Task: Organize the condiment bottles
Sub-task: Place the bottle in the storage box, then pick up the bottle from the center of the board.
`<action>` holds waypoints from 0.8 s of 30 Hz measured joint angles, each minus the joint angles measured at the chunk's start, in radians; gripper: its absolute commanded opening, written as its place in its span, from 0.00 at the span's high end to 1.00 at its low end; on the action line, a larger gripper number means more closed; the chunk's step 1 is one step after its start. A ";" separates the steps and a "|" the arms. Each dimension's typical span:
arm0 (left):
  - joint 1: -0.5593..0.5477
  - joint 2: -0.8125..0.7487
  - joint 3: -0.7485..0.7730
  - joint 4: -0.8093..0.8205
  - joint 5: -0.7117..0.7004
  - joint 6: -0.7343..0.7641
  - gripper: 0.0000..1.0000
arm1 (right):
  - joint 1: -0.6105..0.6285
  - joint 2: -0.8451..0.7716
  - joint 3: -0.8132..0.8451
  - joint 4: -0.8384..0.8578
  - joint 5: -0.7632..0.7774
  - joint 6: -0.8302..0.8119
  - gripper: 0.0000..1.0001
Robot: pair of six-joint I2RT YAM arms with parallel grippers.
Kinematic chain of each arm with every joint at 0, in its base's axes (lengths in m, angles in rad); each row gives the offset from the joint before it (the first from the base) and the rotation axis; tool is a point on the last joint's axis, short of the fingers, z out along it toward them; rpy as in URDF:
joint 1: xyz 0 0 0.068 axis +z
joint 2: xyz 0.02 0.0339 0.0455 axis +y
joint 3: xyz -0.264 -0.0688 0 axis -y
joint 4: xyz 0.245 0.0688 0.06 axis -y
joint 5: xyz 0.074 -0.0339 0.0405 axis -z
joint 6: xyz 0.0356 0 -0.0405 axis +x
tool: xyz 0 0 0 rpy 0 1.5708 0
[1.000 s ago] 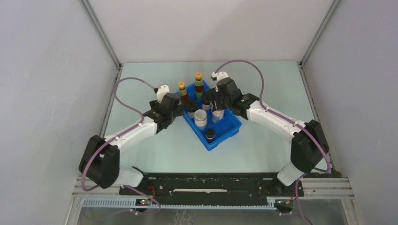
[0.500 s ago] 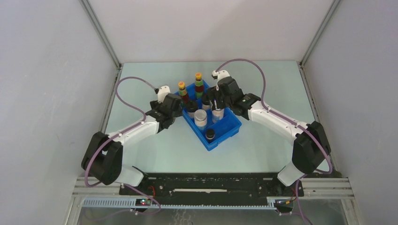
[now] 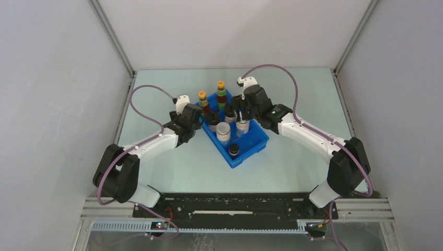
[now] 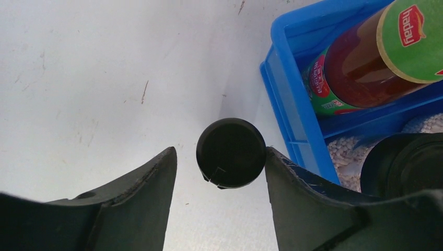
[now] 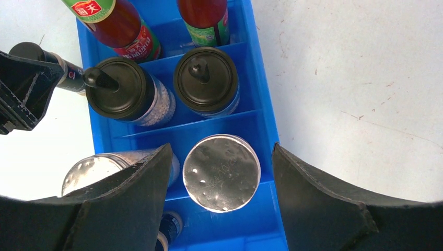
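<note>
The condiment bottles (image 3: 223,112) are grouped at mid-bench, all but one inside a blue divided plastic tray (image 5: 264,125).

Two tall dark-red bottles (image 5: 121,27) stand in the far compartments. Each is a glossy, translucent cylinder with a red-and-green printed label and a banded green, yellow and orange top. In the next row, two shaker jars (image 5: 123,94) stand side by side. Each has a clear body showing pale grains and a round matte black lid with a small central nub. In the row nearer the arms stand two pale jars (image 5: 221,175). Their flat circular tops read white from above and silvery and dimpled in the right wrist view. A further black-lidded jar (image 3: 233,150) occupies the nearest compartment.

One small black-lidded jar (image 4: 231,152) stands upright on the bench (image 4: 78,78), outside the tray and just beside its wall. The bench surface is pale, matte and lightly scuffed.

The left gripper (image 4: 219,154) is spread wide and straddles this jar. There is a clear gap on one side. On the tray side, contact cannot be determined. It grips nothing.

The right gripper (image 5: 222,157) is also spread wide, above the tray. One pale jar sits between its dark, curved fingers (image 5: 324,204) with clearance on both sides. It grips nothing.
</note>
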 measured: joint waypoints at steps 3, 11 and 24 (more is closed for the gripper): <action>0.002 0.003 0.000 0.004 0.000 0.003 0.40 | 0.000 0.000 0.000 0.000 0.000 0.000 0.22; 0.010 0.014 0.002 0.014 0.000 0.009 0.43 | 0.000 0.000 0.000 0.000 0.000 0.000 0.22; 0.014 0.028 0.002 0.035 -0.006 0.016 0.38 | 0.000 0.000 0.000 0.000 0.000 -0.002 0.22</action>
